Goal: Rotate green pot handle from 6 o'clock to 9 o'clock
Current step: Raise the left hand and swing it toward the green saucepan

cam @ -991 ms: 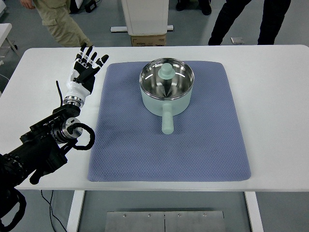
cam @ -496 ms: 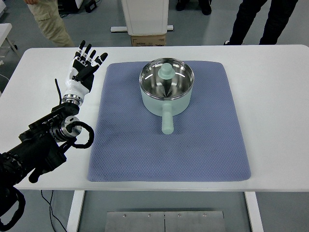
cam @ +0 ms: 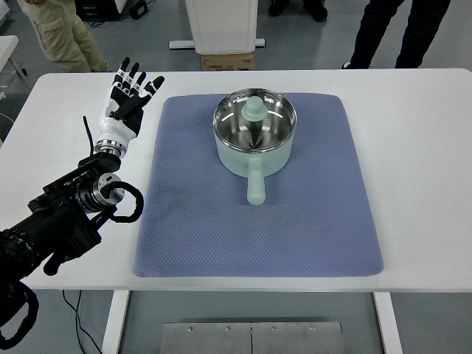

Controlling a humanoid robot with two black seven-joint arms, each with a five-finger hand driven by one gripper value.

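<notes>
At the far left a person in khaki trousers (cam: 55,33) is standing on the grey floor (cam: 147,55) beyond the table (cam: 413,147). The left arm (cam: 59,221), black and cabled, is reaching in from the lower left over the white tabletop. Its left hand (cam: 127,99) is hovering above the table's left part, just off the mat's upper left corner, with the fingers (cam: 125,71) spread wide and holding nothing.

A blue-grey quilted mat (cam: 221,228) is lying across the middle of the table, covering most of its depth. The pot (cam: 254,144) is sitting on the mat's upper half, pale green outside and shiny steel inside. Its handle (cam: 255,184) is pointing straight toward the near edge, at six o'clock. A clear lid with a green knob is resting on top of the pot.

Behind the table, a white stand (cam: 221,26) is rising from the floor with a cardboard box (cam: 227,60) at its foot. At the upper right, a person's dark trouser legs (cam: 402,29) are showing beyond the far edge. The table's white legs (cam: 387,321) are framing a metal plate (cam: 251,337) on the floor below.
</notes>
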